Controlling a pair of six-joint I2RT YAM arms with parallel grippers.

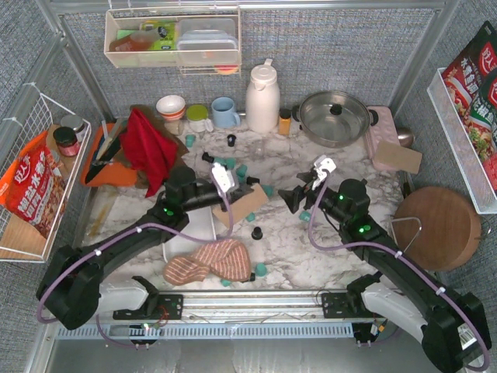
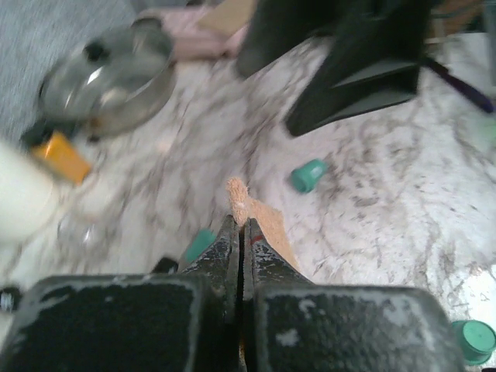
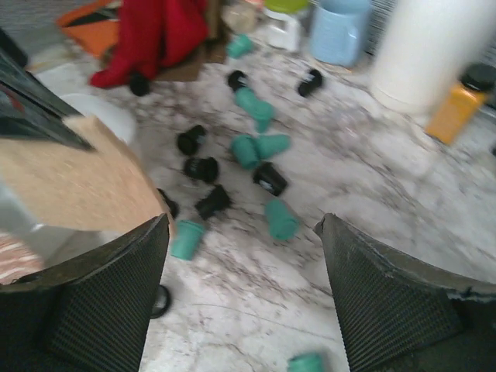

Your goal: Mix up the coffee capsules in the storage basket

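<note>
Hovering right gripper (image 3: 244,225), jaws apart | coffee capsules (image 3: 246,149) scattered ahead | left gripper (image 2: 241,223) pinching cork board (image 2: 270,226)

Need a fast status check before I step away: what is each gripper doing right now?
Left gripper: closed on the edge of a tan board.
Right gripper: open, holding nothing.

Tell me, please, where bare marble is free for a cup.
Bare marble: between the pot and the right pincer, and at the near edge right of the striped cloth. Crowded around the coffee capsules by the cardboard sheet in the left pincer.
</note>
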